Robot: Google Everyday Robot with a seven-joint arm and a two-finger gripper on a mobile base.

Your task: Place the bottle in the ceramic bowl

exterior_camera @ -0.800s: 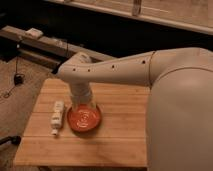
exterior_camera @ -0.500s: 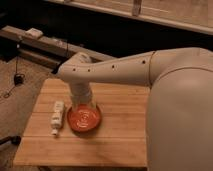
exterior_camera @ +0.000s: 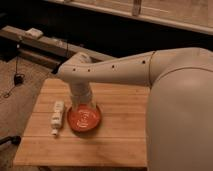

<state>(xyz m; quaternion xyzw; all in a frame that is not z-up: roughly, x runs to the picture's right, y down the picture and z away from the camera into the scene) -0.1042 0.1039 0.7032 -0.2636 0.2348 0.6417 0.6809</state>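
The white bottle (exterior_camera: 57,117) lies on its side on the wooden table (exterior_camera: 115,145), just left of the orange-red ceramic bowl (exterior_camera: 83,120), capped tip toward the front. The bowl has a pale swirl at its centre and holds nothing. My arm reaches in from the right and bends down over the bowl's far rim. The gripper (exterior_camera: 83,102) hangs at the end of the wrist, right above the back of the bowl and to the right of the bottle. It holds nothing that I can see.
The small table's left edge is near the bottle. A low dark shelf (exterior_camera: 45,45) with a pale object (exterior_camera: 34,33) stands behind the table. Cables and a carpeted floor (exterior_camera: 15,85) lie to the left. My arm's bulky body fills the right side.
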